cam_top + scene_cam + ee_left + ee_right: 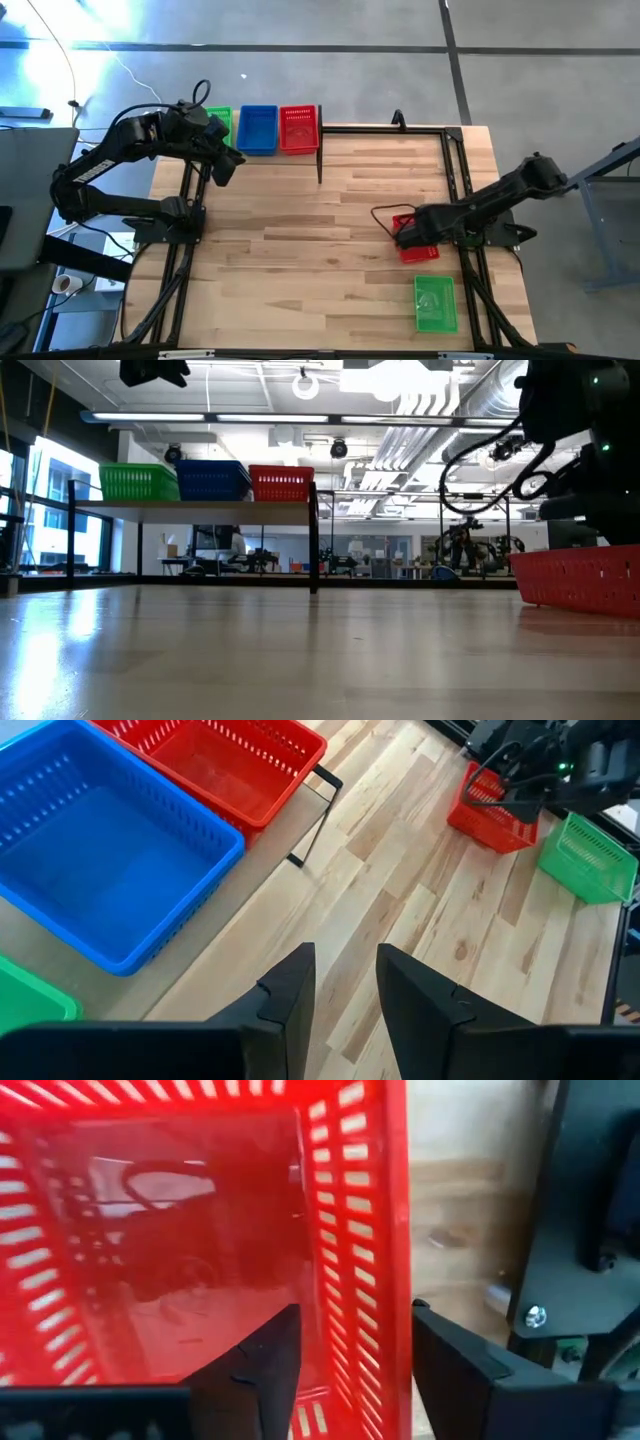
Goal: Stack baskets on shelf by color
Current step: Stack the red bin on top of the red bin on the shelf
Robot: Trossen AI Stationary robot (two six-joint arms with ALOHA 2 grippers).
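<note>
On the shelf at the table's far left stand a green basket, a blue basket and a red basket side by side, on their bases. A second red basket sits near the table's right edge under my right gripper, which is closing on it. Another green basket rests on the table, nearer than that. My left gripper is open and hovers above the table just in front of the shelf, near the blue basket. My right gripper straddles one side wall of the red basket at its rim, one finger inside the basket and the other outside. It comes from the table's right, slanting down. In the low view the basket is low and upright; whether it is clear of the table I cannot tell.
A thin black frame rail runs along the table's far and right sides, and a shelf leg stands on the planks. A cable loops beside the right gripper. The middle of the table is bare wood.
</note>
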